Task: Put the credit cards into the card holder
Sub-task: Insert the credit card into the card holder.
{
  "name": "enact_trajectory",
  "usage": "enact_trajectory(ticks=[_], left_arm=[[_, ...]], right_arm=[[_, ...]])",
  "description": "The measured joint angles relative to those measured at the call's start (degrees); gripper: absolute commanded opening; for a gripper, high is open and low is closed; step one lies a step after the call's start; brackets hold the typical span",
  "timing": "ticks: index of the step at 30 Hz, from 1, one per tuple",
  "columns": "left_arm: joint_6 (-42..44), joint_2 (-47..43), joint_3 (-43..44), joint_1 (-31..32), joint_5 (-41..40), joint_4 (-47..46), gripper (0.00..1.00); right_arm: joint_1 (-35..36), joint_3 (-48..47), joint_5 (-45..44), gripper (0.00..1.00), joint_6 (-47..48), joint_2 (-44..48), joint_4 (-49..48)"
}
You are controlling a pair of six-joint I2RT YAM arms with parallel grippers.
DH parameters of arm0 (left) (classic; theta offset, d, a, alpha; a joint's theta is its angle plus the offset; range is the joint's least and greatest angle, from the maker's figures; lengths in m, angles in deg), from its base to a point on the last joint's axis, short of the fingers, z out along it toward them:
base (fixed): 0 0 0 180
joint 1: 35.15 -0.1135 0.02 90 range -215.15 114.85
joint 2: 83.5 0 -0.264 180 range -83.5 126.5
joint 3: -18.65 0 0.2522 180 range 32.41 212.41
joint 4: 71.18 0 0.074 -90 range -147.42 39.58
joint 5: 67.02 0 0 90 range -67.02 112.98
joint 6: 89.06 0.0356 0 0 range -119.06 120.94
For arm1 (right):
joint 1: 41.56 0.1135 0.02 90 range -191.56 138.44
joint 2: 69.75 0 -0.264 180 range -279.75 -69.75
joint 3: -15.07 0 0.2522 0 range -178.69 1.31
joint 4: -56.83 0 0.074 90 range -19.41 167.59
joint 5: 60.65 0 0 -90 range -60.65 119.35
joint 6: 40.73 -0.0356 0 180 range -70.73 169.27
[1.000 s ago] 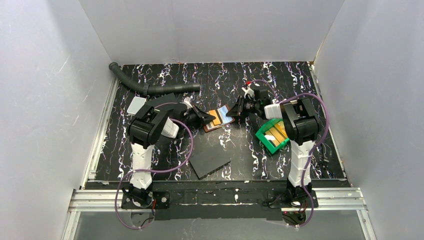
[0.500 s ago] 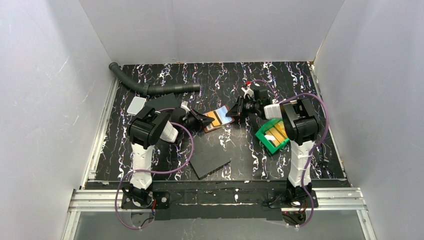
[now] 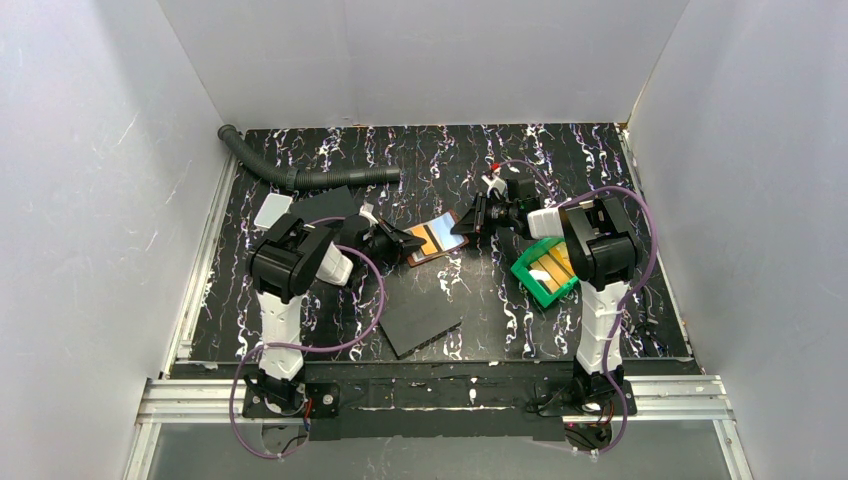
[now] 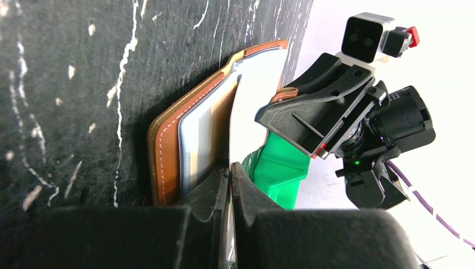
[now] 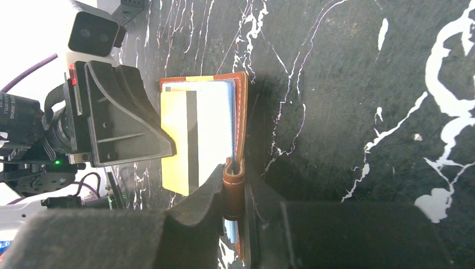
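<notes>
Change: over the last second the left gripper [image 3: 408, 240] has edged toward its own side, and the card it carries still shows a black stripe from above.
Left gripper: fingers pressed together on the near edge of a yellow card [image 5: 176, 140], low over the bench [image 3: 600, 160].
Yellow card: lies across the open face of the card holder [image 4: 162, 151] with the striped side up. One long edge sits at the holder and the other sticks out past it. Whether that edge has gone into a slot cannot be told.
Right gripper [image 5: 234, 185]: narrowly apart and clamped on the holder's brown snap tab, opposite the left gripper.
Card holder: brown leather, opened, mid-bench between the two grippers. It is tilted up off the surface in the left wrist view, with a light blue card [image 5: 231, 112] seated inside behind the yellow one.
Green bin [image 3: 528, 272]: just right of the right gripper, beside the right arm, with more orange cards [image 3: 553, 265] in it.
Dark slab [image 3: 420, 322]: flat on the bench, nearer the bases than the holder and well apart from it.
Second dark slab [image 3: 325, 205]: behind the left arm, with a pale card [image 3: 272, 210] just to its left.
Corrugated hose [image 3: 300, 175]: curves along the far left of the bench.
</notes>
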Motion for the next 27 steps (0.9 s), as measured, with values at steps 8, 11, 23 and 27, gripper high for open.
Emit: enact_trajectory(ticks=[8,11,23,27], left_arm=[[-0.02,-0.02,0.2,-0.11,0.24,0.52,0.0],[0.0,-0.09,0.17,-0.15,0.35,0.72,0.0],[0.42,-1.2,0.17,-2.14,3.91,4.07,0.0],[1.53,-2.4,0.26,-2.86,4.81,6.64,0.0]], right_arm=[[0.09,0.0,0.0,0.01,0.02,0.0,0.02],[0.11,0.0,0.0,0.01,0.0,0.0,0.02],[0.11,0.0,0.04,0.01,0.04,0.0,0.07],[0.11,0.0,0.04,0.01,0.04,0.0,0.09]])
